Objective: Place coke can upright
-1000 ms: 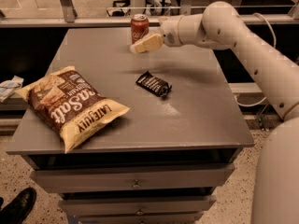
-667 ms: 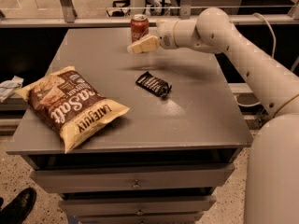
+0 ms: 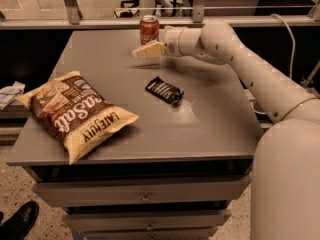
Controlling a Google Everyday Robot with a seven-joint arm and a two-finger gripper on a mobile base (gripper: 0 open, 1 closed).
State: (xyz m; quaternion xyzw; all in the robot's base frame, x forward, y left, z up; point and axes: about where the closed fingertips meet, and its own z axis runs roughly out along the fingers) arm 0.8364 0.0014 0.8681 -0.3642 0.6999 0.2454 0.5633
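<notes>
The coke can (image 3: 149, 29), red with a silver top, stands upright at the far edge of the grey table (image 3: 200, 129), near its middle. My gripper (image 3: 147, 50) hovers just in front of the can and a little below it in the view, pointing left, apart from the can. It holds nothing that I can see. The white arm (image 3: 235, 54) reaches in from the right.
A large brown and yellow chip bag (image 3: 75, 113) lies at the front left of the table. A small flat black snack wrapper (image 3: 164, 90) lies near the middle. A rail and glass partition (image 3: 100, 21) run behind the table. Drawers (image 3: 145, 196) sit below.
The gripper has shifted slightly left and down, just in front of the can. The arm's elbow has swung. The can stands still.
</notes>
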